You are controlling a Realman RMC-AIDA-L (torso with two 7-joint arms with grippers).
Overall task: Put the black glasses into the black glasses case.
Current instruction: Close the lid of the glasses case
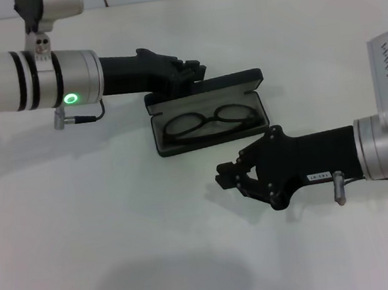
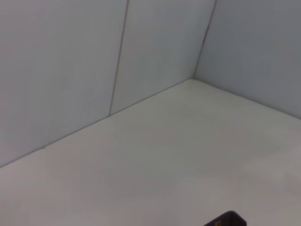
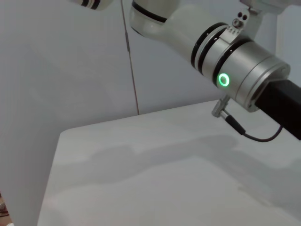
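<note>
Right tool [image 1: 228, 177] nearly closed, empty — black glasses [image 1: 209, 122] inside open black glasses case [image 1: 207, 111]; left tool [image 1: 195, 70] state unclear.

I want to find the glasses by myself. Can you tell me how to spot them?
Look at the middle of the white table, between the two black robot hands. There lies an open black case, its lid tipped up toward the far wall. The glasses lie flat inside it: a thin black frame with two see-through oval lenses, the only thing in the case.
</note>
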